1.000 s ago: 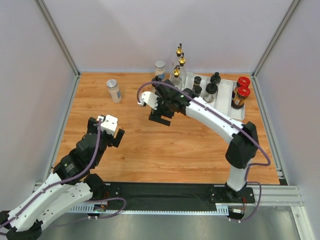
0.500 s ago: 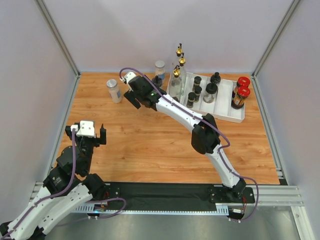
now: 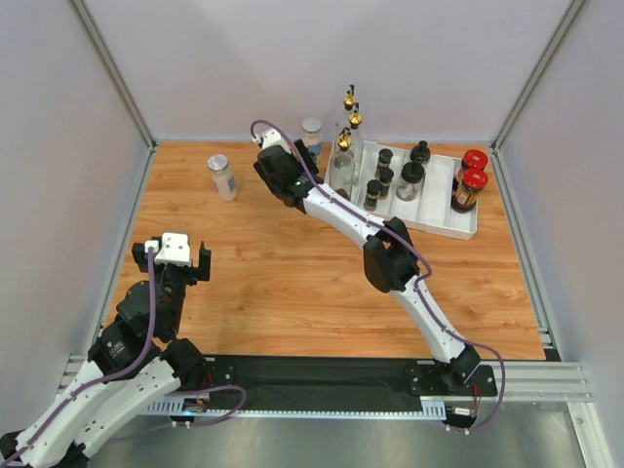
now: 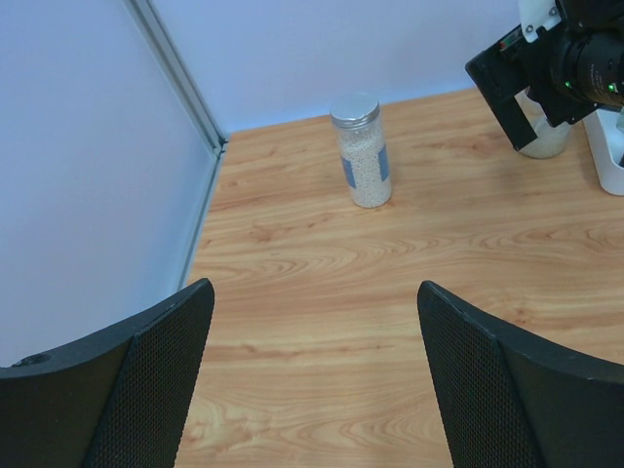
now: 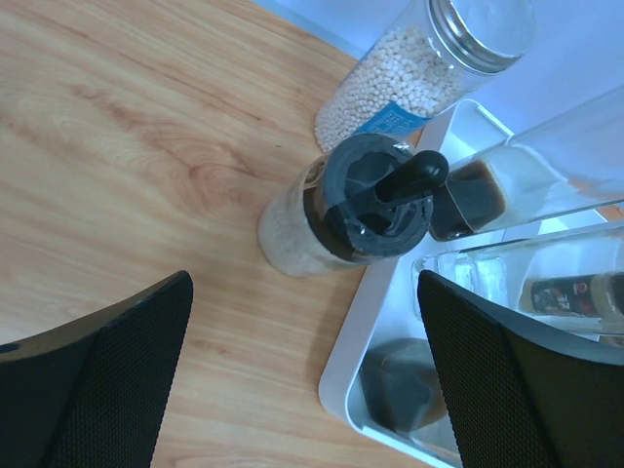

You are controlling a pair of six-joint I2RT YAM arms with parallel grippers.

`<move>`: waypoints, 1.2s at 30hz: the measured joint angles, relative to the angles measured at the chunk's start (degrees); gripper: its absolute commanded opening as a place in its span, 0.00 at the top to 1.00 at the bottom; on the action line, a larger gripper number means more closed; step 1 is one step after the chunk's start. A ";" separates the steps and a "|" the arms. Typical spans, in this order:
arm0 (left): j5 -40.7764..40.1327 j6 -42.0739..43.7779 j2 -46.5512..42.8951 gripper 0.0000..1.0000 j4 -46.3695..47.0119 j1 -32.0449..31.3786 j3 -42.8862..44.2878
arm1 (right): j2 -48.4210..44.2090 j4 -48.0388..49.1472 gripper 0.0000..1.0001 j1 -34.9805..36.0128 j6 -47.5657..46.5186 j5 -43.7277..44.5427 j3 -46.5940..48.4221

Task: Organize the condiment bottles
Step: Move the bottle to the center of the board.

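The right gripper [image 5: 302,283] is hanging with its jaws spread wide and gripping nothing, looking down on a small clear spice jar with a black knobbed cap [image 5: 356,210] that is standing on the light wooden table [image 5: 127,146], just outside the left rim of the white divided plastic tray [image 5: 359,327]. It seems to be lining up to pick this jar and set it in the tray. To do that well it should be shifting until the jar sits midway between the fingers [image 5: 97,380], since the jar is sitting nearer the one on the tray side. It should then be descending far enough to close on the glass body, not on the cap's knob. Room is tight: the tray wall is just beside the jar, and a tall clear silver-lidded jar of white beads [image 5: 424,68] is standing close behind, so one finger must be slipping between jar and rim without nudging either. Lifting straight up clear of the rim before moving sideways should be sparing the tall clear gold-spouted glass bottles [image 3: 344,146] at the tray's left end. Other black-capped jars [image 3: 385,175] and two red-lidded dark jars [image 3: 474,180] are already standing in the tray. The left gripper [image 4: 312,292], also wide open and empty, is facing a second silver-lidded bead jar [image 4: 363,151] standing alone, well apart from the tray.
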 measured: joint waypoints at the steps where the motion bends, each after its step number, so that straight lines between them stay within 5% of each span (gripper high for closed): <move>1: 0.11 0.00 0.00 0.08 0.00 0.11 0.00 | 0.39 0.20 0.01 -0.44 0.13 0.15 0.04; 36: 2.14 0.02 2.86 0.08 0.74 2.40 -0.22 | 8.39 5.77 0.16 -7.28 3.45 -6.75 5.49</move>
